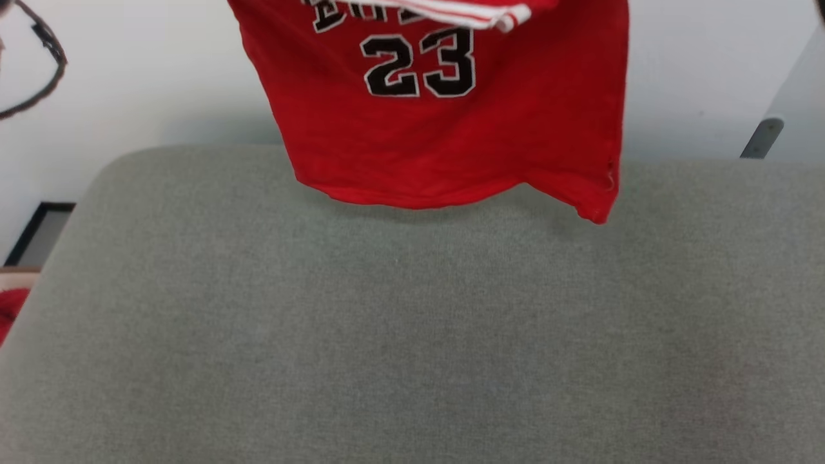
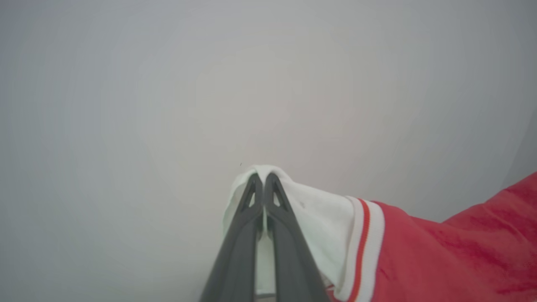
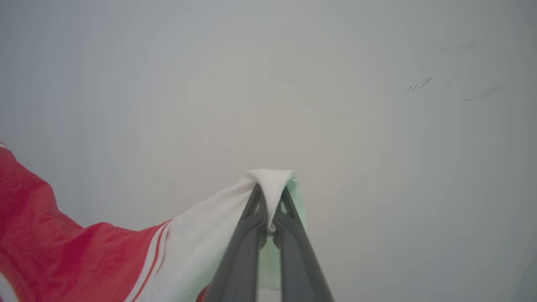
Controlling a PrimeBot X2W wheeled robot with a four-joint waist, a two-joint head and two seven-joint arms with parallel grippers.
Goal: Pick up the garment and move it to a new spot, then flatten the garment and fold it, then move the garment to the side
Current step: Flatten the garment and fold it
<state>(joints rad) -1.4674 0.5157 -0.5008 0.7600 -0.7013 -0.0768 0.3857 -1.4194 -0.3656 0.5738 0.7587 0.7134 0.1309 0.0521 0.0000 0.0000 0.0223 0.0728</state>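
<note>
While left gripper and right gripper each pinch shirt by a sleeve, it hangs below them: pickup looks done; placing, flattening, folding left.

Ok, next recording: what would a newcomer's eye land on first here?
First, the bright red garment with a black 23 hangs at the top centre of the head view, its hem over the far part of the grey padded surface. Next, in the wrist views, the left gripper and the right gripper are each shut on a white sleeve end, holding the garment up.
</note>
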